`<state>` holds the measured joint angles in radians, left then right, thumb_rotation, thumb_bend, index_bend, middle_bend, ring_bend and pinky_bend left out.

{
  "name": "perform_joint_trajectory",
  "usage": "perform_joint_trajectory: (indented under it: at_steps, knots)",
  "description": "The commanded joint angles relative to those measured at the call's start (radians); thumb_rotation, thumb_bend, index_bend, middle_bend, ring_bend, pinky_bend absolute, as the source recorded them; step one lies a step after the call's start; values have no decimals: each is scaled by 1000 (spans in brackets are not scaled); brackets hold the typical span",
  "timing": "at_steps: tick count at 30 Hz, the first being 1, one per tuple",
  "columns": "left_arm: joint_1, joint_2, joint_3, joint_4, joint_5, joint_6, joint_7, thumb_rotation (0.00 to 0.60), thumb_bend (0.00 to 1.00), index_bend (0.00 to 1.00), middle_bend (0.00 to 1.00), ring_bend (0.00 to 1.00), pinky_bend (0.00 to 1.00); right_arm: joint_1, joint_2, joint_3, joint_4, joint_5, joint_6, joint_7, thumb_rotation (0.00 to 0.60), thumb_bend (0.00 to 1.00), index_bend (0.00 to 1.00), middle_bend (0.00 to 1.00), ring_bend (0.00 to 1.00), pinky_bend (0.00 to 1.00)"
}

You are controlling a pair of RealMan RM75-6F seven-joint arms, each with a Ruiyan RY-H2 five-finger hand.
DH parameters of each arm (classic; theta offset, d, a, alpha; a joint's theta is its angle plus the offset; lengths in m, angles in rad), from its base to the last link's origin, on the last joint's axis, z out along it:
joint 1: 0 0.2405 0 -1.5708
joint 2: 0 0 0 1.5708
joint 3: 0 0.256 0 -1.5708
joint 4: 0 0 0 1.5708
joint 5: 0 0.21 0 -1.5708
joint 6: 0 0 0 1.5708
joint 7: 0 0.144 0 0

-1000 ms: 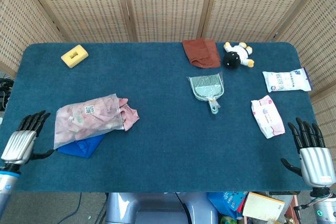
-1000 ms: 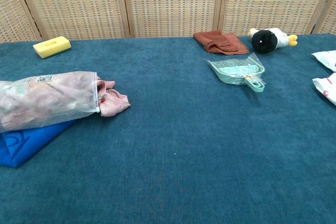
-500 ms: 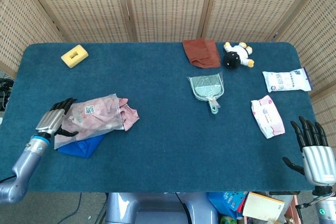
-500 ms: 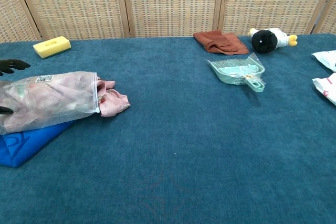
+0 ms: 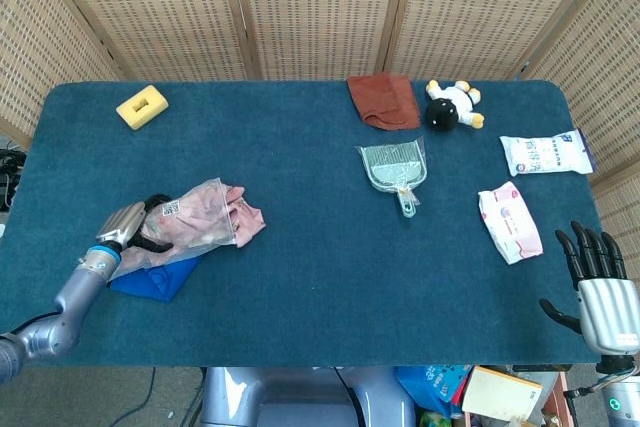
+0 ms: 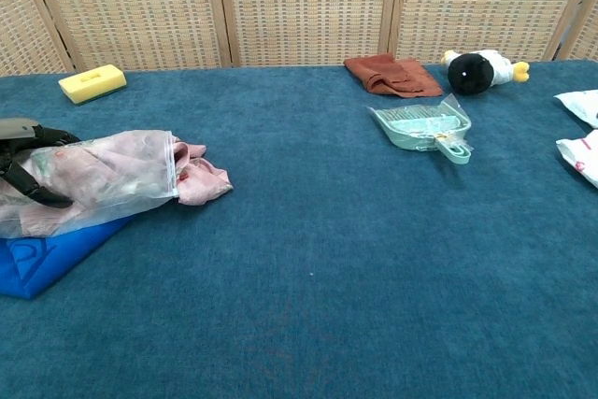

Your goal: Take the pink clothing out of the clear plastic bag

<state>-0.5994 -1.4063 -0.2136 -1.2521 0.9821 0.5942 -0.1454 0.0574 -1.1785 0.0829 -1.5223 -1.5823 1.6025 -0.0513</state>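
Observation:
The clear plastic bag [image 5: 195, 217] lies at the table's front left with its mouth facing right. Pink clothing [image 5: 245, 215] fills it and spills a little out of the mouth. My left hand [image 5: 130, 225] grips the bag's closed left end, dark fingers over the top and thumb on the near side. In the chest view the bag [image 6: 112, 175] looks bunched where the left hand [image 6: 23, 156] holds it, and the pink clothing [image 6: 201, 175] pokes out on the right. My right hand [image 5: 597, 287] hangs open with fingers spread, past the table's front right corner, holding nothing.
A blue flat item [image 5: 155, 277] lies under the bag. A yellow sponge [image 5: 141, 106] sits back left. A brown cloth [image 5: 383, 100], a plush toy [image 5: 450, 105] and a green dustpan [image 5: 395, 167] are back centre-right. Two white packets [image 5: 543, 154] [image 5: 509, 221] lie at right.
My left hand has moved right from the table's front left edge onto the bag's closed end and closed around it, bunching the plastic. The right hand has barely shifted.

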Motion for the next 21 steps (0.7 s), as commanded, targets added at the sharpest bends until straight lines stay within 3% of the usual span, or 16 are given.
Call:
perform_joint_trajectory:
  at_steps: [1,4,10,16,21]
  knots:
    - [8,-25,-8,14,11,58,-14,600,317,542,608,520,548,1,-1,2,2,2,1,0,600,0,0,0,0,0]
    - [33,-54,-17,28,62,154,-41,600,387,590,645,552,566,1,-3,5,6,6,2,1,600,0,0,0,0,0]
    - [65,-51,-13,12,178,254,-136,600,401,601,652,558,567,5,-6,0,3,2,-9,-3,600,0,0,0,0,0]
    - [81,-47,1,-19,418,484,-225,600,402,620,669,574,574,39,14,-8,-16,3,-81,35,600,0,0,0,0,0]
    - [50,-51,5,-64,561,586,-379,600,402,620,669,575,574,92,75,-1,-75,8,-172,140,600,0,0,0,0,0]
